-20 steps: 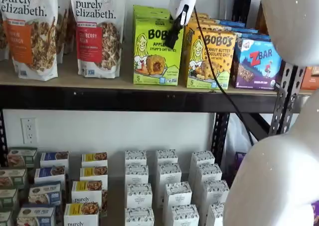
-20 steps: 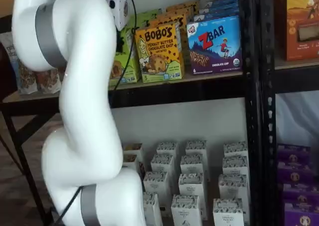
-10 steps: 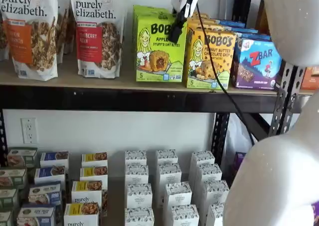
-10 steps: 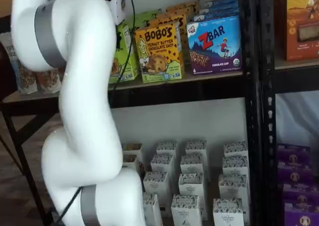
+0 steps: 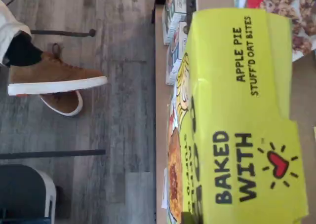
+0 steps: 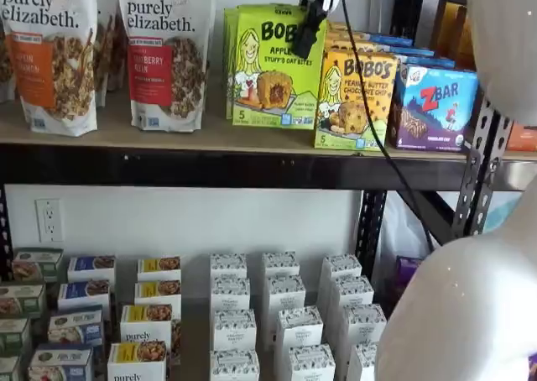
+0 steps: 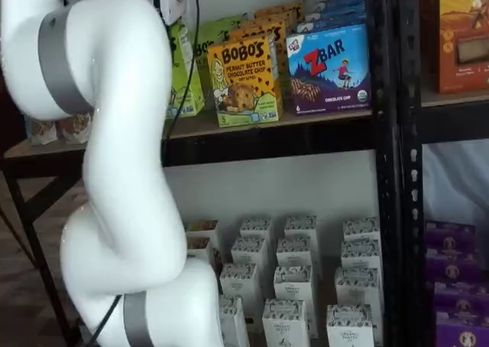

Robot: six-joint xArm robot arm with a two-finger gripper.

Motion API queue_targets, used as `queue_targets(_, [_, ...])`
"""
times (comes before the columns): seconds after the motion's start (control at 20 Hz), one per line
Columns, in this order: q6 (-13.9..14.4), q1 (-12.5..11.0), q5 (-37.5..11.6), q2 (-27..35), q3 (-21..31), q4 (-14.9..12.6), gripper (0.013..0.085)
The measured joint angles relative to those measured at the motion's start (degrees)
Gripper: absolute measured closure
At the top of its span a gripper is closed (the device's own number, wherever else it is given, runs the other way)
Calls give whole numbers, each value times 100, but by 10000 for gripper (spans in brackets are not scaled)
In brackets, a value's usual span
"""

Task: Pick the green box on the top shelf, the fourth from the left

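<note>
The white-bodied gripper (image 6: 307, 30) had its black fingers clamped on the lime-green cardboard Bobo's box (image 6: 275, 62), held tilted and raised just clear of the long tan board top shelf (image 6: 201, 136), seemingly for removal.

Green box (image 6: 270, 66): lime cardboard, cartoon blonde girl, pastry picture and a "5" on the front, "APPLE PIE STUFF'D OAT BITES" on top. It sits tilted, front face leaning back, bottom edge raised off the top shelf (image 6: 210, 138). Top shelf: tan board, black front beam.

Green box (image 6: 273, 66) above top shelf (image 6: 210, 167), left of Bobo's box (image 6: 354, 100)
</note>
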Motion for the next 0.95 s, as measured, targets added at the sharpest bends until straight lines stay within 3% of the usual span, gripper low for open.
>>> queue_targets(0.55, [-189,-320,622,-734,369,67,730])
queue_targets(0.95, [-571,-719,859,-1383,962,16,730])
